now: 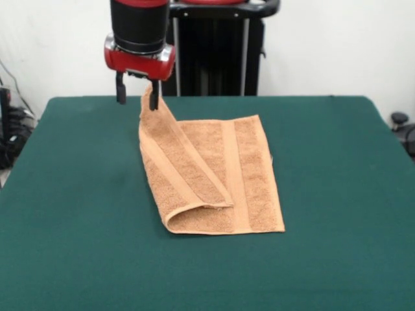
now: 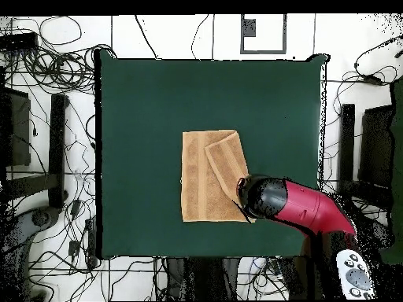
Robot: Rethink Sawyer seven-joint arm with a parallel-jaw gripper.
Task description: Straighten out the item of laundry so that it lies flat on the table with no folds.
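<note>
Though most of it lies flat, the towel (image 1: 214, 178) has one side flap turned over onto itself, so it reads as a rectangle whose long axis runs from the robot's side of the table (image 1: 337, 194) toward the camera side in the front view. It sits around the middle of the green top. The fold along that lifted side runs diagonally, ending in a rounded roll at the near corner in the front view, and the far corner of the flap is pulled up off the cloth into a peak. Two flat woven bands show: one runs lengthwise down the flat part, the other slants across the turned-over flap. No writing can be read on it.

The gripper (image 1: 137, 97) hangs just above the far edge of the towel, its red and black wrist pointing straight down. Its two dark fingers (image 1: 120, 91) are spread apart; the raised corner lies against one of them. From overhead, the arm (image 2: 303, 206) reaches in over the towel's corner (image 2: 236, 200).
</note>
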